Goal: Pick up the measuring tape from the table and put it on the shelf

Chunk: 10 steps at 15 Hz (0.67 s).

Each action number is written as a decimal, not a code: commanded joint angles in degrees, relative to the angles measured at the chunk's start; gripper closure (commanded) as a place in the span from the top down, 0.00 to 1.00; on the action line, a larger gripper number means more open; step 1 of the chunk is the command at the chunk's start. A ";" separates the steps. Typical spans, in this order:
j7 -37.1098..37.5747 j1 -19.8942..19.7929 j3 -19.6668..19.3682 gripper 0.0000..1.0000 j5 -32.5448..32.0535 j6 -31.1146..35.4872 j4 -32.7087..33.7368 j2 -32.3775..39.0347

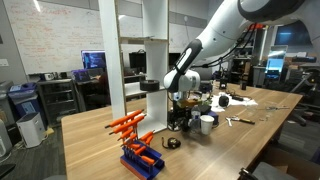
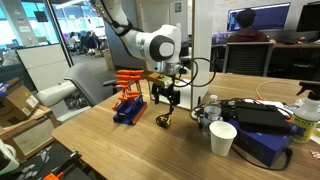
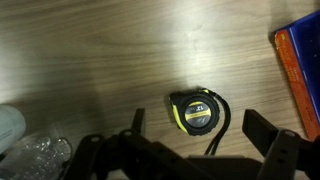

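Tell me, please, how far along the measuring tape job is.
Nothing looks done yet: the measuring tape lies on the table. In hand: the open gripper hovers above it. Left: lowering, grasping, lifting, placing it on the shelf.

In an exterior view, bare table point(image 2: 120, 148) lies near the measuring tape point(image 2: 166, 122); a tool rack point(image 2: 128, 108) blocks its left, a paper cup point(image 2: 223, 138) its right.

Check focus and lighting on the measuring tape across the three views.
Wrist view: measuring tape in focus, evenly lit; gripper fingers dark, blurred silhouettes. In both exterior views the tape is small and low-detail; no glare on it.
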 commanded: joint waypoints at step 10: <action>-3.32 -2.41 4.14 1.00 5.00 6.27 4.98 10.75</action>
